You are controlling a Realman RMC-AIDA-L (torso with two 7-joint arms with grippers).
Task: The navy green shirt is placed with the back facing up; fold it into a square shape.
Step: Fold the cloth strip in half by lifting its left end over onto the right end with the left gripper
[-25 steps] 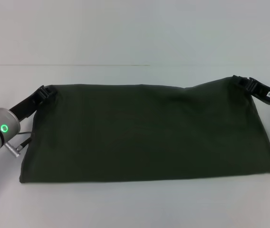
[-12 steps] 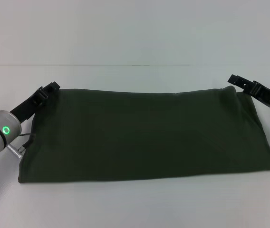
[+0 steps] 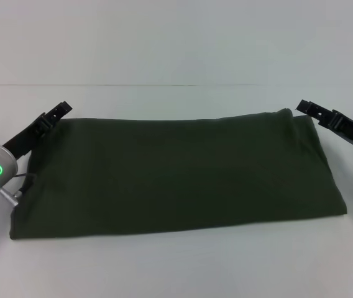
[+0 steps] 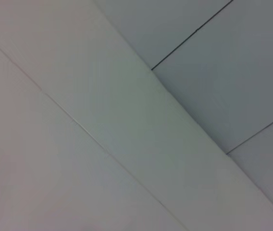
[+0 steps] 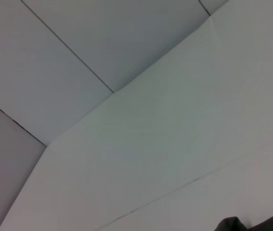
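Observation:
The navy green shirt [image 3: 176, 174] lies flat on the white table [image 3: 176, 267] as a wide folded rectangle, plain side up. My left gripper [image 3: 55, 113] hovers at its far left corner, open and holding no fabric. At the far right corner my right gripper [image 3: 309, 108] also stands open, just clear of the cloth. A small dark bit of the shirt [image 5: 259, 224] shows at the edge of the right wrist view. The left wrist view shows only pale panels.
The table's far edge meets a pale wall [image 3: 176, 43] behind the shirt. Bare table surface runs along the front of the shirt and beyond both of its ends.
Both grippers held the shirt's far corners raised a second ago. They have let go and drawn outward, and the far edge has dropped flat, with the shirt lying slightly more to the left.

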